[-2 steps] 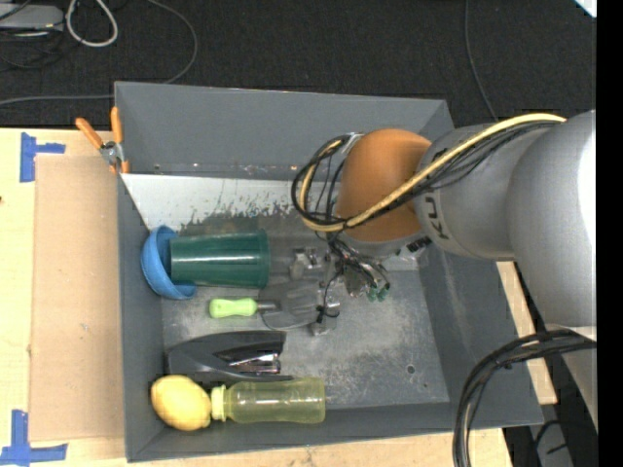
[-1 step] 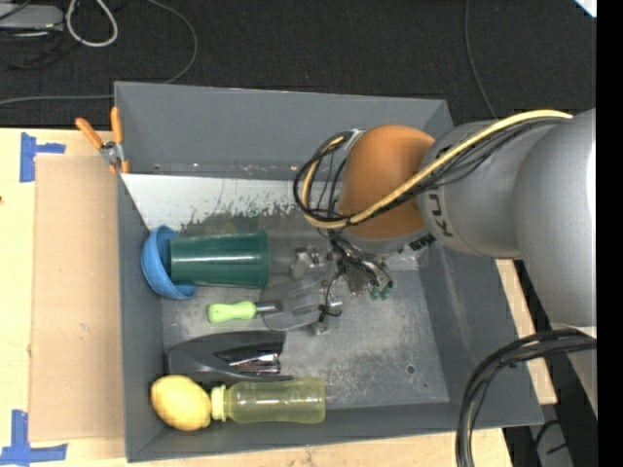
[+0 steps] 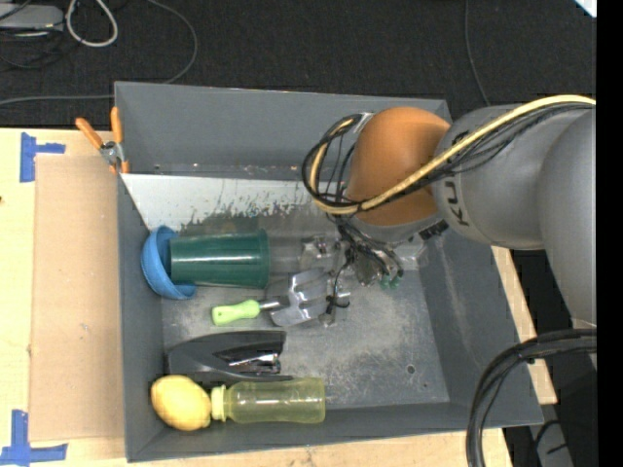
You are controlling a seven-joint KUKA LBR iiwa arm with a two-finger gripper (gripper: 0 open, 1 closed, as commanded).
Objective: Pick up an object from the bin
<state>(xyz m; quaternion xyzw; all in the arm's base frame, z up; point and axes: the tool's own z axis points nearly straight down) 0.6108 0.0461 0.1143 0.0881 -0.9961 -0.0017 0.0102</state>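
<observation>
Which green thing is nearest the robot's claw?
The small tool with the light green handle; its metal end reaches toward the gripper. The dark green cup lies farther left, on its side.

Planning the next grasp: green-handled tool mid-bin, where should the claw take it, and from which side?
Probably the green handle, from straight above, closing across its narrow width. The tool lies flat, running left-right, with bare bin floor along both long sides of the handle; its metal head beside the claw looks irregular.
</observation>
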